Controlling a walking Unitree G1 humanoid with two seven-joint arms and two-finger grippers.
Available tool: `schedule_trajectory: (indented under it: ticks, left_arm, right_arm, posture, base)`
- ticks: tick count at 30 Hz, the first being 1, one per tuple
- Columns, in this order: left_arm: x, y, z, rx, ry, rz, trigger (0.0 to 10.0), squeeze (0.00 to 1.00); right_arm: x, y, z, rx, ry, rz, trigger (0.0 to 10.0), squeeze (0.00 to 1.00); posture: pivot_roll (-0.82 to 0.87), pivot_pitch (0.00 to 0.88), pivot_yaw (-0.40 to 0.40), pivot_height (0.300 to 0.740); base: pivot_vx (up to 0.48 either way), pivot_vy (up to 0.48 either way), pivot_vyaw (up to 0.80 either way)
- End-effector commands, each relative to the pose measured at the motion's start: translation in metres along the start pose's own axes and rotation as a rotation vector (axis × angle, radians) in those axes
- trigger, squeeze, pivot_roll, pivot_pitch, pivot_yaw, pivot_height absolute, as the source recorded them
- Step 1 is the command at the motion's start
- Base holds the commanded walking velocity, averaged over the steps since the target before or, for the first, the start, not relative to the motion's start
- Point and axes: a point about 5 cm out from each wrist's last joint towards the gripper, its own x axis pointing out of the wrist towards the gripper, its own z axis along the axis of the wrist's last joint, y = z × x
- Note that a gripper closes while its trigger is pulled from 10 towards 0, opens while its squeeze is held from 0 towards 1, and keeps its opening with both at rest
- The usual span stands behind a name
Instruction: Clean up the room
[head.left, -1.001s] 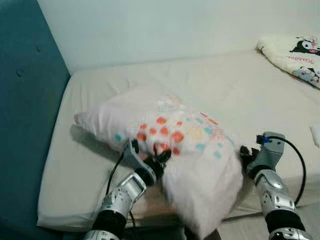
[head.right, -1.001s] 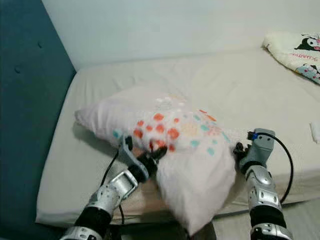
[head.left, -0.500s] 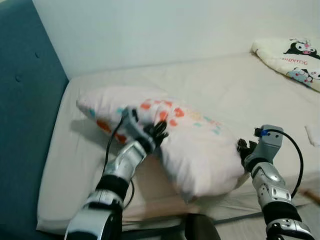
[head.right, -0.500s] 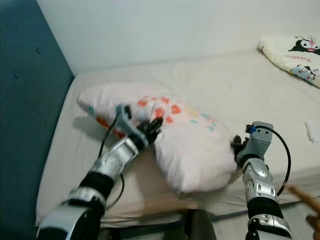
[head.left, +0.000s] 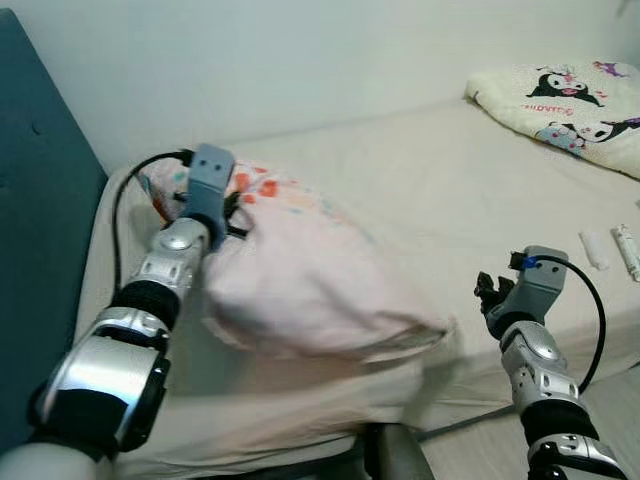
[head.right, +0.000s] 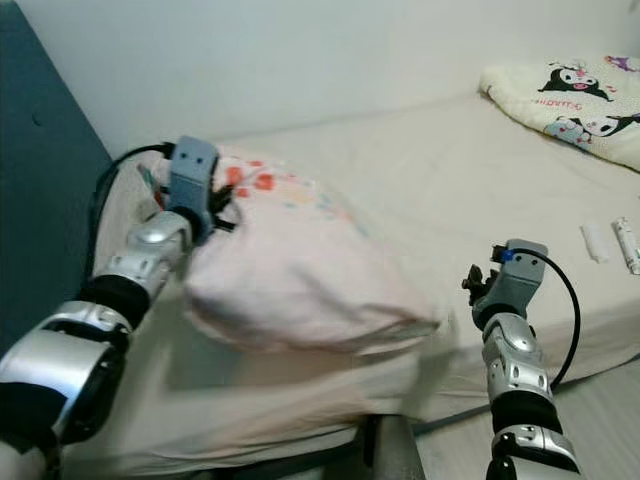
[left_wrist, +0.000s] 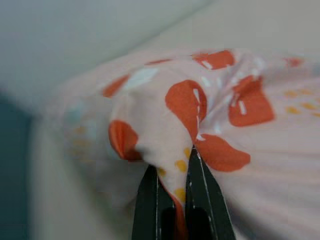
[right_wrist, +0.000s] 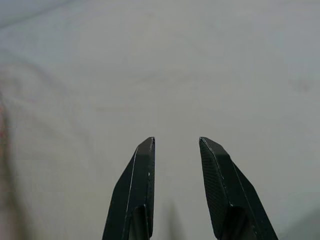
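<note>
A pale pink pillow (head.left: 300, 275) with orange and teal spots lies across the head end of the bed (head.left: 470, 190), close to the teal headboard (head.left: 40, 210). My left gripper (head.left: 222, 205) is shut on a fold of the pillow's cover (left_wrist: 172, 150) at its far upper corner. The wrist view shows both black fingers (left_wrist: 202, 190) pinching the spotted cloth. My right gripper (head.left: 484, 291) hovers open at the bed's near edge, apart from the pillow, with only the sheet (right_wrist: 175, 75) beyond its fingers.
A cream blanket (head.left: 560, 100) with cartoon prints is bunched at the far right of the bed. Two small white objects (head.left: 610, 245) lie on the sheet at the right edge. A white wall (head.left: 300, 60) runs behind the bed. A dark rounded shape (head.left: 395, 455) sits below the bed's front edge.
My left gripper has dragged the pillow up and left toward the headboard. The right gripper has stayed open and now stands clear. The camera has turned right.
</note>
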Motion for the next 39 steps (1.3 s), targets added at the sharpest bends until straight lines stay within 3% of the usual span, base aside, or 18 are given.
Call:
schedule_trajectory:
  ticks: [1, 4, 7, 8, 10, 16, 21, 23, 29, 34, 39]
  left_arm:
    - [-0.006, 0.037, -0.005, 0.074, 0.024, 0.163, 0.0, 0.0]
    - [-0.009, 0.043, -0.013, 0.082, 0.053, 0.196, 0.0, 0.0]
    - [-0.022, 0.059, -0.042, 0.07, 0.148, 0.317, 0.0, 0.0]
    - [-0.022, 0.059, -0.042, 0.07, 0.148, 0.317, 0.0, 0.0]
    - [-0.035, 0.065, -0.068, -0.002, 0.221, 0.42, 0.0, 0.0]
    - [-0.052, 0.062, -0.098, -0.096, 0.292, 0.568, 0.0, 0.0]
    - [-0.061, 0.065, -0.109, -0.119, 0.315, 0.652, 0.0, 0.0]
    - [-0.07, 0.075, -0.117, -0.178, 0.325, 0.749, 0.0, 0.0]
    - [-0.08, 0.09, -0.117, -0.192, 0.287, 0.853, 0.0, 0.0]
    - [-0.08, 0.114, -0.093, -0.183, 0.157, 0.931, 0.0, 0.0]
    - [-0.082, 0.116, -0.092, -0.219, 0.14, 0.949, 0.0, 0.0]
  right_arm:
    - [-0.002, 0.002, -0.008, 0.022, 0.017, -0.001, 10.0, 0.0]
    - [-0.002, 0.003, -0.009, 0.023, 0.018, 0.001, 10.0, 0.0]
    - [-0.001, 0.009, -0.011, 0.025, 0.025, 0.019, 10.0, 0.0]
    - [-0.001, 0.009, -0.011, 0.025, 0.025, 0.019, 10.0, 0.0]
    - [0.0, 0.016, -0.011, 0.021, 0.026, 0.044, 10.0, 0.0]
    - [0.001, 0.023, -0.012, 0.021, 0.028, 0.066, 10.0, 0.0]
    - [0.001, 0.026, -0.014, 0.022, 0.033, 0.077, 10.0, 0.0]
    - [0.001, 0.031, -0.015, 0.02, 0.038, 0.093, 10.0, 0.0]
    - [0.001, 0.036, -0.017, 0.02, 0.045, 0.114, 10.0, 0.0]
    - [0.002, 0.042, -0.017, 0.013, 0.053, 0.14, 10.0, 0.0]
    - [0.004, 0.044, -0.015, 0.011, 0.053, 0.15, 10.0, 0.0]
  posture:
    - [-0.22, 0.0, 0.076, 0.591]
    - [-0.22, 0.0, 0.077, 0.591]
    - [-0.21, 0.0, 0.069, 0.591]
    - [-0.21, 0.0, 0.069, 0.591]
    - [-0.22, 0.0, 0.069, 0.591]
    - [-0.2, 0.0, 0.059, 0.591]
    - [-0.2, 0.0, 0.056, 0.591]
    - [-0.19, 0.0, 0.051, 0.591]
    - [-0.18, 0.0, 0.042, 0.591]
    - [-0.17, 0.0, 0.023, 0.591]
    - [-0.15, 0.0, 0.015, 0.591]
  base:
    - [0.0, 0.0, 0.0]
    - [0.0, 0.0, 0.0]
    - [0.0, 0.0, 0.0]
    - [0.0, 0.0, 0.0]
    - [0.0, 0.0, 0.0]
    - [0.0, 0.0, 0.0]
    - [0.0, 0.0, 0.0]
    - [0.0, 0.0, 0.0]
    - [0.0, 0.0, 0.0]
    - [0.0, 0.0, 0.0]
    - [0.0, 0.0, 0.0]
